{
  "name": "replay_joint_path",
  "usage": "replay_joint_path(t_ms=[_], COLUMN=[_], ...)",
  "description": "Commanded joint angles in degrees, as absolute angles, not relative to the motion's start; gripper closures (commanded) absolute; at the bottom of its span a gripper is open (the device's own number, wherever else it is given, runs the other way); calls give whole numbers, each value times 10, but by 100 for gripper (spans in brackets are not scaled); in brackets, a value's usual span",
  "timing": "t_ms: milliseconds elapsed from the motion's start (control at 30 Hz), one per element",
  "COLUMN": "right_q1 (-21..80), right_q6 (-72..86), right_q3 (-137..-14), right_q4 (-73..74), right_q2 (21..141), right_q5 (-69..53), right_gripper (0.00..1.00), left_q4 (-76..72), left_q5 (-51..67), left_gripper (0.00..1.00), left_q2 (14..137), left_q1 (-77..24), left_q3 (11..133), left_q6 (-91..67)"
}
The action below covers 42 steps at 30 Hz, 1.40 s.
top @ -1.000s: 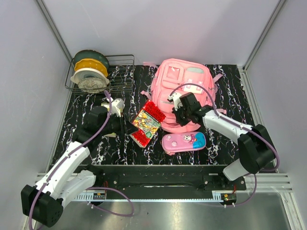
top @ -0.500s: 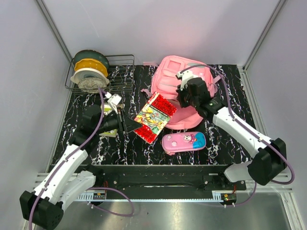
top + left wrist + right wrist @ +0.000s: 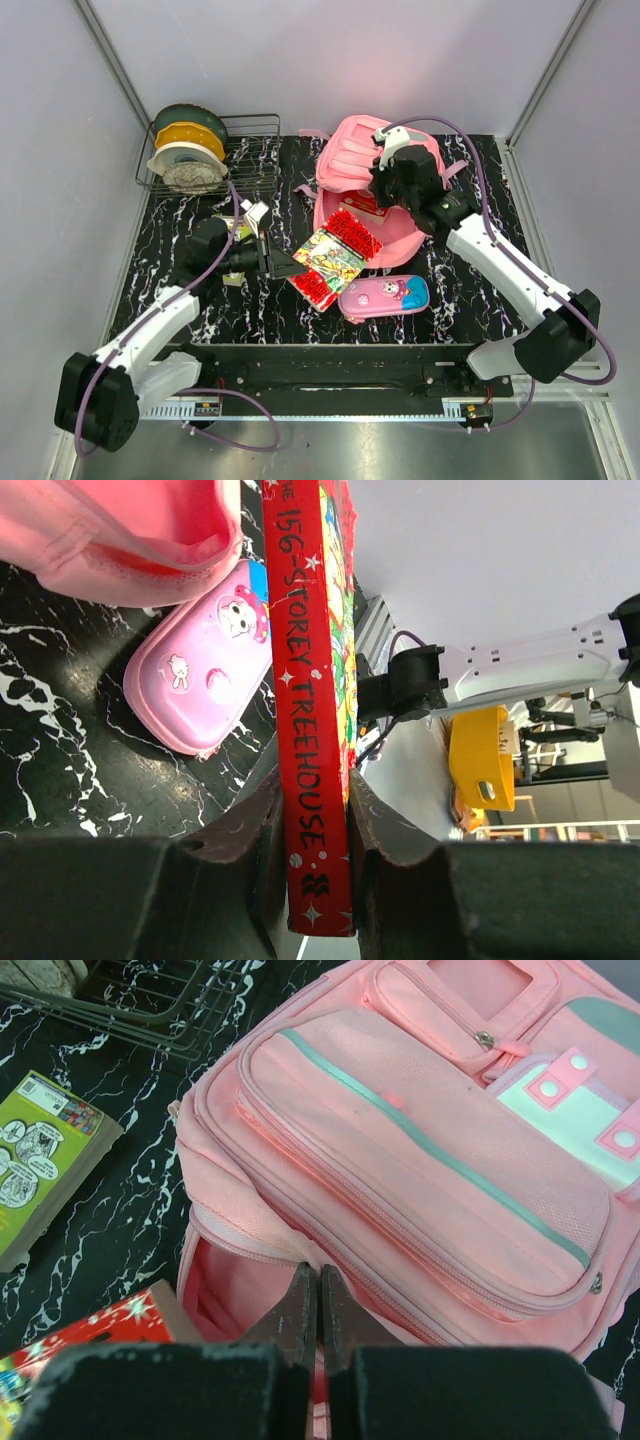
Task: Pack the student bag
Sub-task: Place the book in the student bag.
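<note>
Pink bag (image 3: 347,165) at the back middle of the black marbled tabletop (image 3: 450,300), front pockets up, mouth gaping toward the near side. Left pincer (image 3: 318,820) clamped on the spine of a red book (image 3: 310,680), far end at the bag's mouth. Right pincer (image 3: 319,1290) pressed together at the mouth's rim; cannot tell whether fabric is caught. Pink pencil case (image 3: 384,296) just beside the book.
</note>
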State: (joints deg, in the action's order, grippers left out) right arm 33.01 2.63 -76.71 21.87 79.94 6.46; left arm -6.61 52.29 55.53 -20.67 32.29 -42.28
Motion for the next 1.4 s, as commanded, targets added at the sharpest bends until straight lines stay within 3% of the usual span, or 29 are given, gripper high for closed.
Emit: replay_joint_path(t_ms=[0, 133, 600, 767, 1167, 1367], right_q1=[336, 354, 411, 419, 439, 446], right_q6=[47, 53, 56, 62, 70, 66], right_q3=[-817, -815, -801, -795, -789, -790], right_q4=[163, 163, 163, 162, 163, 163], right_q2=[788, 786, 785, 775, 756, 751], right_q5=[48, 46, 83, 82, 80, 84], right_gripper=[100, 100, 100, 100, 100, 100], left_q4=[-195, -263, -737, -710, -447, -403], left_q5=[550, 526, 482, 442, 328, 336], left_gripper=[100, 100, 100, 100, 100, 100], left_q2=[578, 643, 927, 965, 988, 1045], left_q1=[-205, -206, -221, -228, -245, -248], left_q3=[319, 328, 389, 424, 509, 561], left_q6=[-466, -523, -832, -810, -676, -671])
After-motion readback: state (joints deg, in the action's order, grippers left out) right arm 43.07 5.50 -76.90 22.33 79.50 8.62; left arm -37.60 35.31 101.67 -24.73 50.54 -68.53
